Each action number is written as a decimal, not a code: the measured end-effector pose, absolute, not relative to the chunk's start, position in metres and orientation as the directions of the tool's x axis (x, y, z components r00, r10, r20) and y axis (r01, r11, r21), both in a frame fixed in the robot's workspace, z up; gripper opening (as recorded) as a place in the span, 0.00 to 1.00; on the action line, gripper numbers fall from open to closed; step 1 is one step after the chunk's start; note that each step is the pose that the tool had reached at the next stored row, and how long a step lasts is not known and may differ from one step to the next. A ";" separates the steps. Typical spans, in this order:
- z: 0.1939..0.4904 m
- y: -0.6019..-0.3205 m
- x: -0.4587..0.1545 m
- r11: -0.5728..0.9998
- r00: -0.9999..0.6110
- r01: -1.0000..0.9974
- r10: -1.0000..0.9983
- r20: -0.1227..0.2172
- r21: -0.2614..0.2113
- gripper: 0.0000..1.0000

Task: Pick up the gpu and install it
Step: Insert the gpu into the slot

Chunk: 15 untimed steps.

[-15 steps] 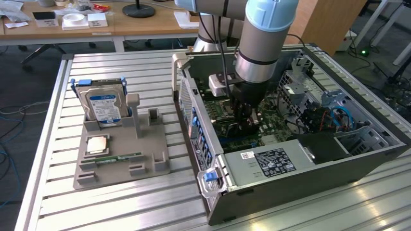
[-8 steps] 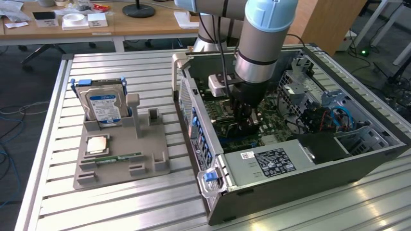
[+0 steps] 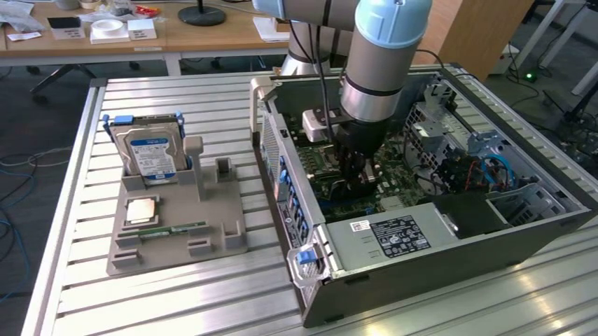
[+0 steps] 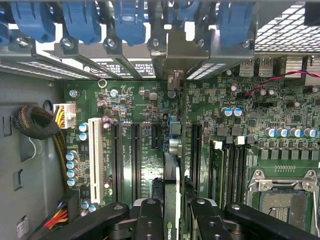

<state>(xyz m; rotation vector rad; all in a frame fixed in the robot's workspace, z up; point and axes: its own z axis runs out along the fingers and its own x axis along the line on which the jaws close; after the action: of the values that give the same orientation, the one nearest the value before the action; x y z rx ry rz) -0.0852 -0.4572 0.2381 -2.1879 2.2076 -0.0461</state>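
Gpu (image 4: 171, 200): clamped edge-on between my claw (image 4: 172, 220) fingers, held upright just above motherboard (image 4: 145, 105) slots inside case (image 3: 449, 259); judgement: keep card square over its slot, bracket toward rear openings; press evenly.

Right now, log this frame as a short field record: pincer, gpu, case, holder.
pincer: shut on the gpu, lowered inside the computer case
gpu: held edge-on between the fingers, right over the motherboard slots; whether it is seated cannot be told
computer case: lying open on the slatted table
holder: grey tray on the exterior view's left, with the hard drive standing upright in it
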 end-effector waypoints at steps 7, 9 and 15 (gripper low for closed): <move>0.238 -0.457 -0.086 0.009 -0.009 -0.999 -1.000 -0.002 -0.046 0.26; 0.238 -0.457 -0.087 0.009 -0.009 -0.999 -1.000 -0.002 -0.046 0.26; 0.238 -0.457 -0.087 0.009 -0.009 -0.999 -1.000 -0.003 -0.045 0.26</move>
<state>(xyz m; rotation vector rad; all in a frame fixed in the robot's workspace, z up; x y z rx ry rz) -0.0873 -0.4572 0.2381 -2.1874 2.2073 -0.0469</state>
